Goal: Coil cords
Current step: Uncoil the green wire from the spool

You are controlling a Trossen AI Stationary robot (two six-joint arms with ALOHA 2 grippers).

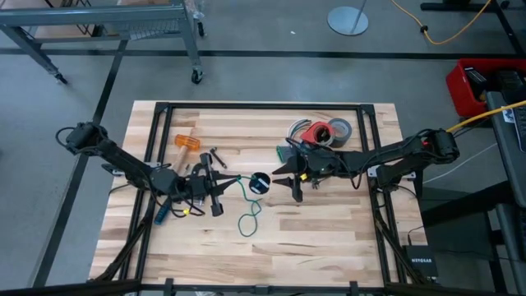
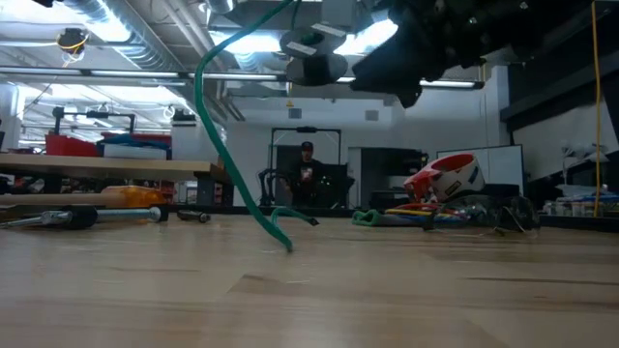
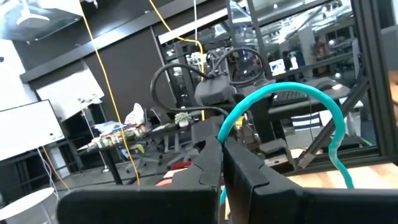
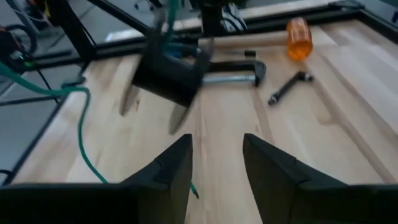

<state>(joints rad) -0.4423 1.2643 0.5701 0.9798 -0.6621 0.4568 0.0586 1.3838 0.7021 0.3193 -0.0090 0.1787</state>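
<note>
The teal-green cord (image 1: 246, 222) runs from my left gripper (image 1: 230, 181) toward the table's middle. There it drops and lies in a loose loop on the wood. In the low view the cord (image 2: 232, 164) hangs from above down to the table. My left gripper (image 3: 222, 146) is shut on it. My right gripper (image 1: 288, 181) stands open just right of the cord, above the table, with nothing between its fingers (image 4: 217, 149). A small black object (image 1: 260, 182) shows between the two grippers, blurred in the right wrist view (image 4: 168, 78); what it is I cannot tell. No thin black cord shows. My left gripper pinches the teal-green cord (image 3: 222, 134) between its two fingers, which come roughly level from the table's left. From the fingers the cord arches up (image 3: 298, 90), then falls slack. Its lower part (image 2: 285, 242) lies on the table.
A metal clamp (image 4: 233, 76), a small black tool (image 4: 287, 87) and an orange handle (image 1: 186, 141) lie left of centre. A blue-handled tool (image 1: 164, 214) lies under the left arm. Red and grey tape rolls (image 1: 320, 131) sit at the far right. Bare wood lies toward the near edge.
</note>
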